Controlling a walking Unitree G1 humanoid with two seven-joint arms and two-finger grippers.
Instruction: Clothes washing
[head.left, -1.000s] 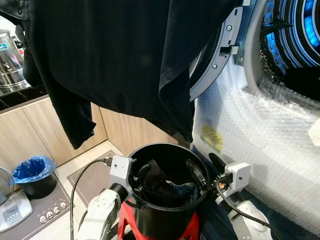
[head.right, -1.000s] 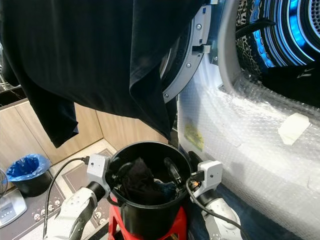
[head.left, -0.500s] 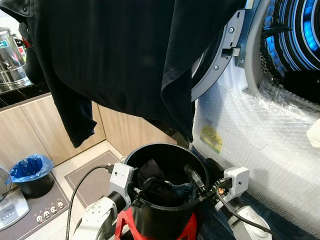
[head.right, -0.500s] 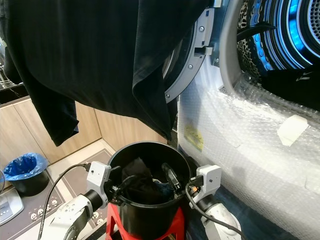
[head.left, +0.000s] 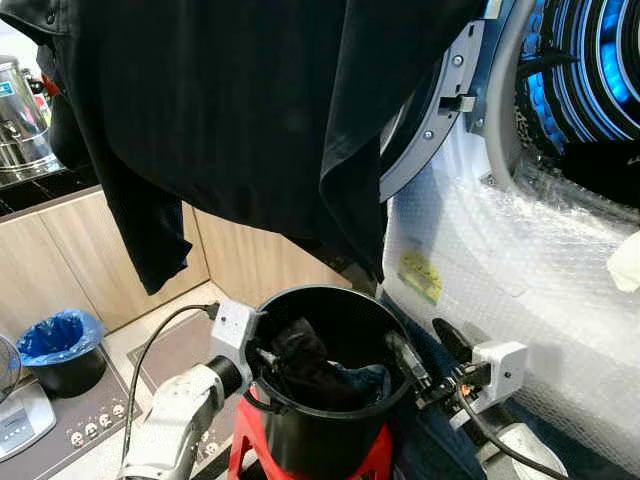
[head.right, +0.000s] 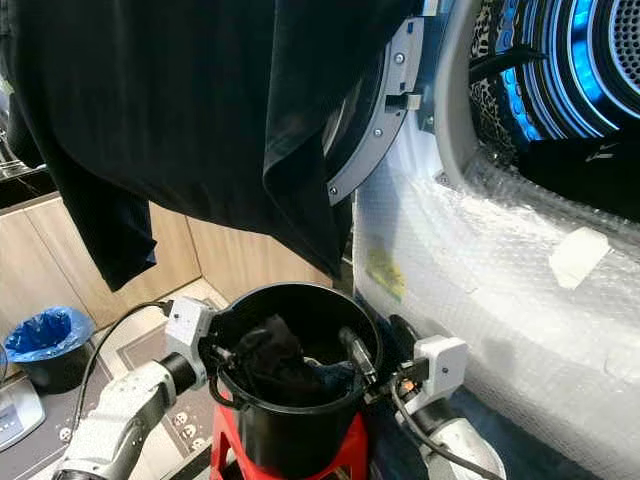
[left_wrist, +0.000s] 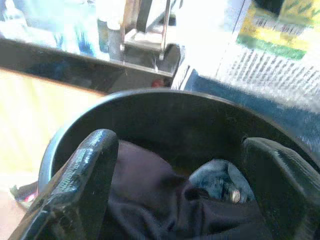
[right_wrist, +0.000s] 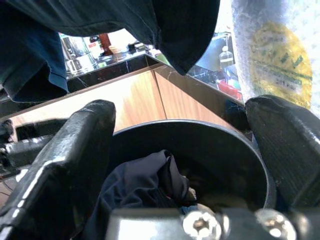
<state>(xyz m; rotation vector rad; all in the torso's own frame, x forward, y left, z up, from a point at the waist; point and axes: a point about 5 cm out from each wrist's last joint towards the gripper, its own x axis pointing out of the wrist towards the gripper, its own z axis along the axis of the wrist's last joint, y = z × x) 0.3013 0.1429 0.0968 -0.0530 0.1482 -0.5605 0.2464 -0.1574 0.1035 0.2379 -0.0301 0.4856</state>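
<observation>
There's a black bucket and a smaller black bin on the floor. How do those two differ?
The black bucket stands raised on a red stool; the small bin sits on the floor by the wooden cabinets. The bucket holds dark clothes; the bin is lined with a blue bag. The bucket is bare inside and looks larger and nearer. Both are round, black and open-topped.

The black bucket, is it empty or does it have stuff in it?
Not empty. The black bucket holds a dark cloth and something blue beside it, lying low inside, well under the rim.
</observation>
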